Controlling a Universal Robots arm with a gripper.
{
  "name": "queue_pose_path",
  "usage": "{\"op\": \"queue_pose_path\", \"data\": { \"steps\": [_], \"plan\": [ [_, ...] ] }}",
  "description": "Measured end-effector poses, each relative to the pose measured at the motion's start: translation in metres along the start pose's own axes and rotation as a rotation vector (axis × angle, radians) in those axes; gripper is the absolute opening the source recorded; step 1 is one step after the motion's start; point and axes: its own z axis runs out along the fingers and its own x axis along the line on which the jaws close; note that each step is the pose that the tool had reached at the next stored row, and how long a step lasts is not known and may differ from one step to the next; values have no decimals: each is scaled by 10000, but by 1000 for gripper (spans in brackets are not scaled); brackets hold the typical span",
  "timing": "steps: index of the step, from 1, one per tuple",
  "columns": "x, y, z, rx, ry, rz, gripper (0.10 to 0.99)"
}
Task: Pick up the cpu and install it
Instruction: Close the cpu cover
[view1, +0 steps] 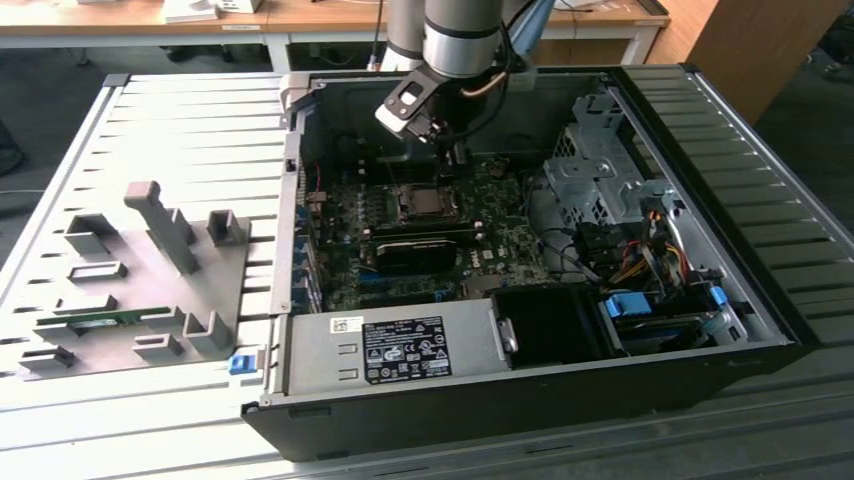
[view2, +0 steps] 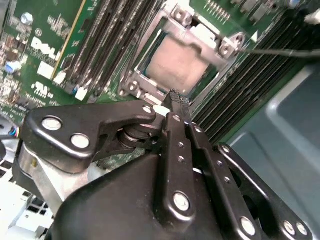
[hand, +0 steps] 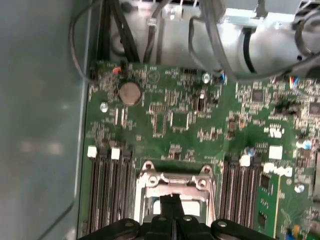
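The cpu (view2: 176, 65), a flat square chip with a pale grey metal top, lies inside the metal-framed socket (view2: 220, 46) on the green motherboard. In the first wrist view a strip of the cpu (hand: 194, 206) shows within the socket frame (hand: 172, 179). My gripper (view2: 176, 100) hovers just above the socket's edge, its two black fingers pressed together with nothing between them. In the exterior view the gripper (view1: 454, 152) hangs inside the open computer case, a little beyond the socket (view1: 427, 203).
Black memory slots (hand: 107, 195) flank the socket on both sides. The case holds a power supply (view1: 387, 350) at the front, a metal drive cage (view1: 594, 175) and cable bundles (view1: 641, 250). A grey fixture tray (view1: 147, 290) lies at the exterior view's left.
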Motion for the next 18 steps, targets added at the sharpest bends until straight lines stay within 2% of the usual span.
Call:
{"op": "queue_pose_path", "data": {
  "steps": [4,10,18],
  "plan": [
    [3,-59,29,-4,79,1,106],
    [-11,-161,88,-4,88,0,106],
    [0,-374,143,-4,87,1,106]
  ]
}}
